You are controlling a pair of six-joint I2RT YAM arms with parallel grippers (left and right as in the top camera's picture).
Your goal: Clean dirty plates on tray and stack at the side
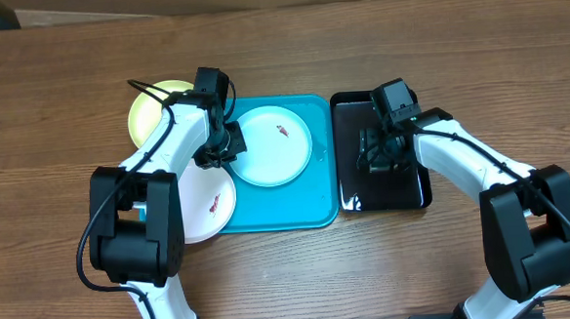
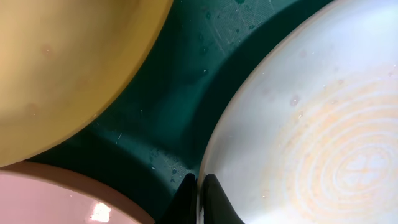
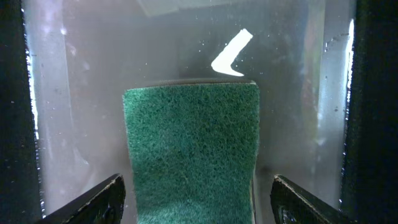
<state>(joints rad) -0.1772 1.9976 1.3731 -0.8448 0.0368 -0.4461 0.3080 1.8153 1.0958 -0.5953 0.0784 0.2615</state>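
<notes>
The light blue plate (image 1: 277,152) lies flat on the turquoise tray (image 1: 268,214), toward the tray's 12 o'clock side. From overhead, a small reddish speck shows about halfway out toward the plate's 1 o'clock rim. The left wrist view misses the speck but shows faint ring marks on the plate.

That close view also shows the left gripper (image 2: 199,190) clenched on this plate's rim, at the plate's 9 o'clock seen from above. The yellow-green plate (image 1: 151,113) overlaps the tray's 10 o'clock corner. The white plate (image 1: 208,214) overlaps the tray's edge at 8 o'clock, partly under the left arm.

Bare tray floor lies at the blue plate's 6 o'clock, and the plate's 3 o'clock rim is near the tray wall.

The right gripper (image 3: 196,199) hangs over the black tray (image 1: 350,190). Its fingers are spread wide on either side of a green sponge (image 3: 189,143), not touching it. Only the right wrist view shows the sponge clearly.
</notes>
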